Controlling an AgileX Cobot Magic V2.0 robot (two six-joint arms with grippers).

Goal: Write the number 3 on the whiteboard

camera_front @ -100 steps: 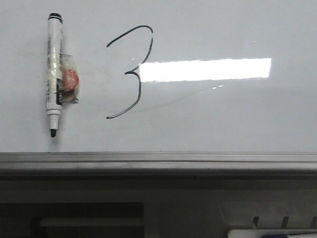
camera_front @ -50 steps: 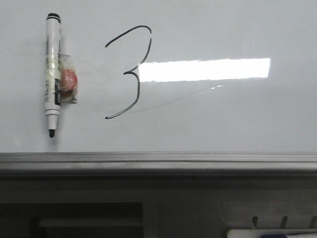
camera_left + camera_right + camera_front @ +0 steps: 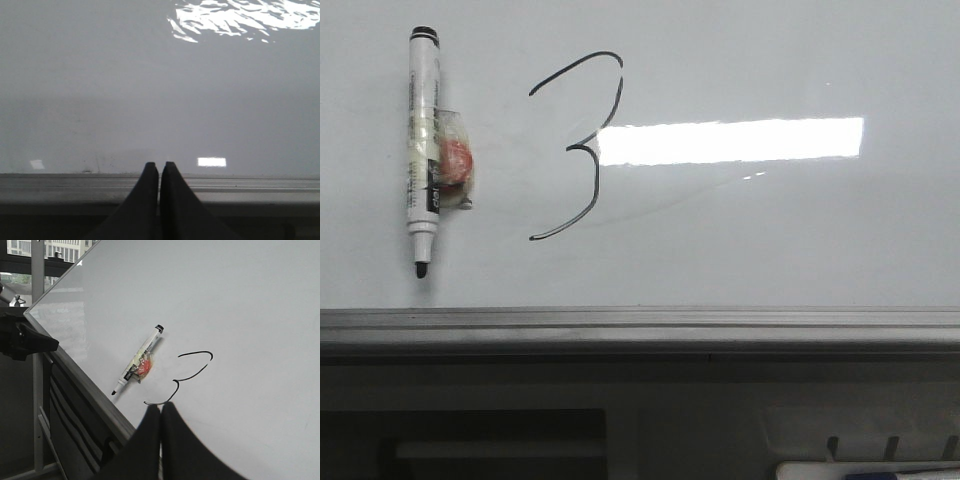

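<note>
a tall, angular number 3 (image 3: 575,145) is drawn in thin black line on the whiteboard (image 3: 770,240), left of the board's middle in the front view. its waist is met by the left end of a bright rectangular light reflection (image 3: 730,140). a faint grey curved smear (image 3: 690,195) is seen running from the lower part of the figure toward the right, under the reflection.

a marker pen (image 3: 423,150) is held against the board to the left of the number, apart from it, upright with its black tip pointing down and uncapped. a clear tape wrap with a red patch (image 3: 455,165) is fixed to the pen's right side. the board's grey metal bottom rail (image 3: 640,325) is seen below both.

in the right wrist view, the right gripper (image 3: 160,409) is seen with its dark fingers pressed together on nothing, apart from pen and number. in the left wrist view, the left gripper (image 3: 159,166) is likewise closed on nothing, its tips seen over the rail, facing bare board.
</note>
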